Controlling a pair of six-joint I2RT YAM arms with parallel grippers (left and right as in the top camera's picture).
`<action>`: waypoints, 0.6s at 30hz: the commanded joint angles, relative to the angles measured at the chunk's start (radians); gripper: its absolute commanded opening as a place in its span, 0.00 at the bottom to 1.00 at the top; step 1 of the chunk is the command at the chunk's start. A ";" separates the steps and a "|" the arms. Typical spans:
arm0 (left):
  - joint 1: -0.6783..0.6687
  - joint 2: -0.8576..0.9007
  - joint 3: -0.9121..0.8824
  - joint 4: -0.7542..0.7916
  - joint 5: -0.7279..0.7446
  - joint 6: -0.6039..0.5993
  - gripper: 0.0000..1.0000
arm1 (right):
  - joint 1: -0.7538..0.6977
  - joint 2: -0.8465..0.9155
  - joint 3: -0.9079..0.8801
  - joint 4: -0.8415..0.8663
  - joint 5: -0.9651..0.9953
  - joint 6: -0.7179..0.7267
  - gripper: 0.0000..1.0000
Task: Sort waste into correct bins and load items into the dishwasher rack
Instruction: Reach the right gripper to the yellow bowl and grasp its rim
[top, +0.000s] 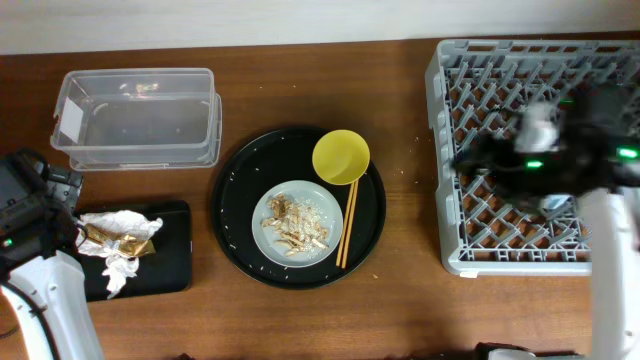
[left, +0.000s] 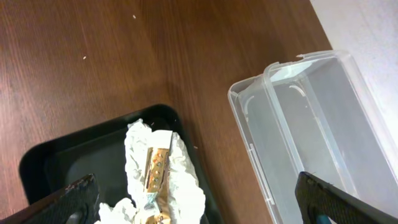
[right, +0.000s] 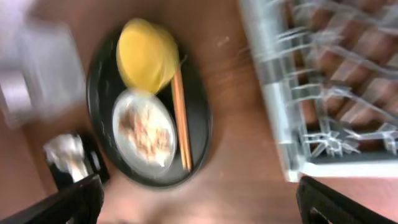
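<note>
The crumpled white napkin (top: 122, 262) and the brown-gold wrapper (top: 112, 240) lie in the shallow black tray (top: 175, 270), next to the clear tub (top: 140, 120). My left gripper (left: 202, 208) is open, high above the table, to the left of the napkin (left: 186, 180) and wrapper (left: 157, 165). The grey plate (top: 268, 212) holds food scraps (top: 296, 225). The yellow bowl (top: 341, 156) and chopsticks (top: 348, 222) are beside it. My right gripper (right: 199, 205) is open and empty, and its arm is blurred over the dishwasher rack (top: 500, 60). No cup is in view.
Plate, bowl and chopsticks sit on a large round black tray (top: 230, 190) at the table's middle, with crumbs scattered on it. Bare wood lies between that tray and the rack. The clear tub (left: 311, 124) looks nearly empty.
</note>
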 joint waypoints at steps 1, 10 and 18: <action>0.003 -0.006 0.003 0.001 -0.004 0.012 0.99 | 0.273 0.050 -0.009 0.046 0.152 -0.105 0.98; 0.003 -0.006 0.003 0.001 -0.004 0.012 0.99 | 0.579 0.244 -0.009 0.482 0.163 -0.019 0.91; 0.003 -0.006 0.003 0.001 -0.004 0.012 0.99 | 0.694 0.550 0.012 0.795 0.518 -0.113 0.62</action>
